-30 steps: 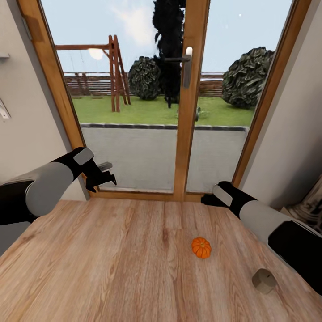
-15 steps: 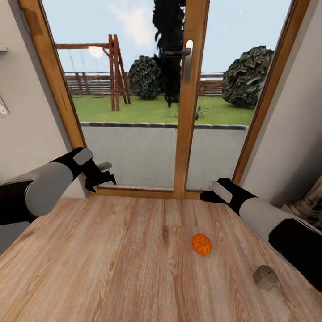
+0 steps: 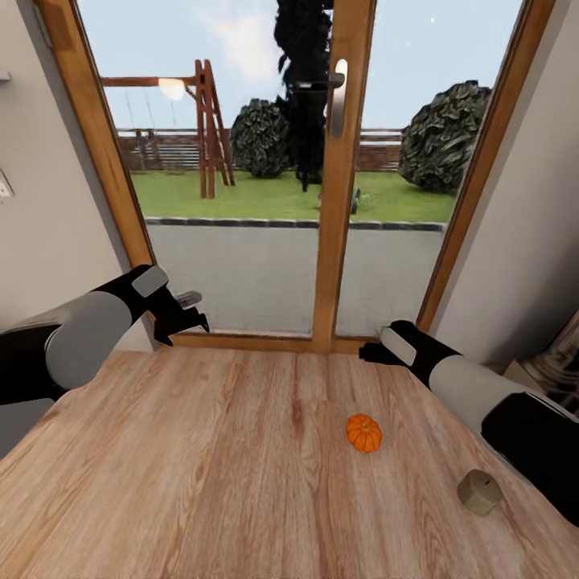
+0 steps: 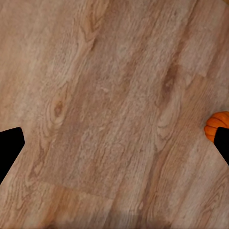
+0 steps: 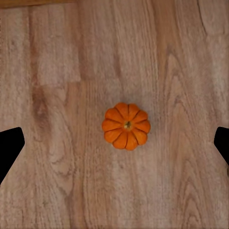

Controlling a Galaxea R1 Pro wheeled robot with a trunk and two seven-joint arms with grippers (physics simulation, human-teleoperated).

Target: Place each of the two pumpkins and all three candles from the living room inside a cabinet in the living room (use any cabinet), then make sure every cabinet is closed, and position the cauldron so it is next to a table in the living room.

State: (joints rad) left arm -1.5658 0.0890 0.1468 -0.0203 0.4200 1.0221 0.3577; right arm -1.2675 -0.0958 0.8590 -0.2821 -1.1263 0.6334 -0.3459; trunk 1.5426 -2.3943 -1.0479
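Observation:
One small orange pumpkin (image 3: pixel 363 433) lies on the wooden floor, right of centre in the head view. The right wrist view looks straight down on that pumpkin (image 5: pixel 126 126), which sits between the wide-spread fingers of my right gripper (image 5: pixel 114 148), well below them. In the head view the right gripper (image 3: pixel 371 352) hangs above and beyond the pumpkin. A grey-beige candle (image 3: pixel 479 491) stands on the floor further right, near my right arm. My left gripper (image 3: pixel 183 315) is held up at the left, open and empty. The pumpkin (image 4: pixel 217 126) peeks in at the edge of the left wrist view.
A wood-framed glass door (image 3: pixel 338 201) with a metal handle (image 3: pixel 339 96) stands straight ahead, a garden behind it. Pale walls close in on both sides. An ornate beige piece (image 3: pixel 555 366) juts in at the far right.
The whole picture has slid slightly upward, so the camera has moved. Pumpkin and candle keep their places on the floor, and both arms hold the same pose.

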